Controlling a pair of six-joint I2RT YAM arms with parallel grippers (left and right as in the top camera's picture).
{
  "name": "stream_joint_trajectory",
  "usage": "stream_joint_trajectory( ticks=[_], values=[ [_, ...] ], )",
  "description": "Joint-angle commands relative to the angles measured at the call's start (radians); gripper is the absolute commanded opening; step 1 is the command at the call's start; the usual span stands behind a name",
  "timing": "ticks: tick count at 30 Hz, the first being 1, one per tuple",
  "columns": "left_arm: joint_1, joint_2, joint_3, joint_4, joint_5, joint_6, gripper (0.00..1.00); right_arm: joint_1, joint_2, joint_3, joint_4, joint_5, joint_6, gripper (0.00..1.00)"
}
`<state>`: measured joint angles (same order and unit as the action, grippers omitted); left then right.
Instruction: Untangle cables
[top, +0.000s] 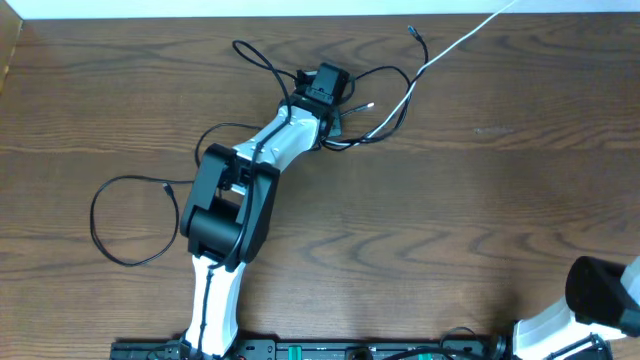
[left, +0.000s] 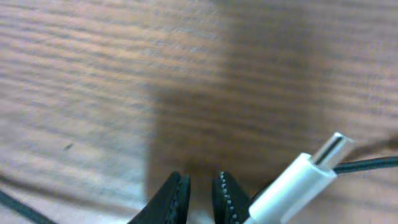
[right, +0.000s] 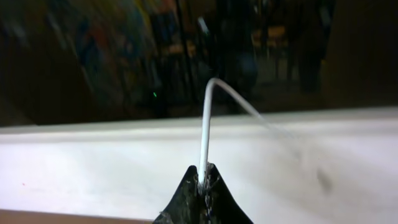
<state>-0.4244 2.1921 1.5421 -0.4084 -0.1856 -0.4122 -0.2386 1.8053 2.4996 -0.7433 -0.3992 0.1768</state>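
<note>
White cable (top: 455, 45) is running from the knot of black cables (top: 243, 47) at the far middle of the table (top: 500, 200) up to the right gripper (right: 202, 180), which is pinching it tight. The left gripper (left: 200, 183) is hovering over that knot, fingers nearly together beside a white plug (left: 292, 183); whether they are catching anything cannot be told.
</note>
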Motion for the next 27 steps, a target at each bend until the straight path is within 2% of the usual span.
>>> stream_joint_trajectory(
  ticks=[1, 5, 12, 19, 22, 23, 27],
  values=[
    [0.010, -0.119, -0.013, -0.032, 0.002, 0.080, 0.13, -0.005, 0.070, 0.006, -0.021, 0.055, 0.017, 0.01],
    [0.010, -0.247, -0.013, -0.075, 0.115, 0.166, 0.09, -0.005, 0.132, 0.006, -0.061, 0.069, 0.016, 0.01],
    [0.010, -0.457, -0.013, -0.154, 0.284, 0.212, 0.08, -0.005, 0.208, 0.006, -0.176, 0.082, -0.011, 0.01],
    [0.013, -0.577, -0.013, -0.171, 0.422, 0.241, 0.07, 0.001, 0.261, 0.006, -0.325, 0.094, -0.093, 0.15],
    [0.035, -0.594, -0.013, -0.171, 0.544, 0.241, 0.07, 0.006, 0.282, 0.006, -0.392, 0.094, -0.139, 0.24],
    [0.046, -0.594, -0.013, -0.170, 0.597, 0.241, 0.08, 0.008, 0.288, 0.006, -0.412, 0.092, -0.159, 0.29],
    [0.106, -0.591, -0.013, -0.170, 0.818, 0.241, 0.07, 0.012, 0.294, 0.006, -0.481, 0.026, -0.275, 0.67]
  ],
)
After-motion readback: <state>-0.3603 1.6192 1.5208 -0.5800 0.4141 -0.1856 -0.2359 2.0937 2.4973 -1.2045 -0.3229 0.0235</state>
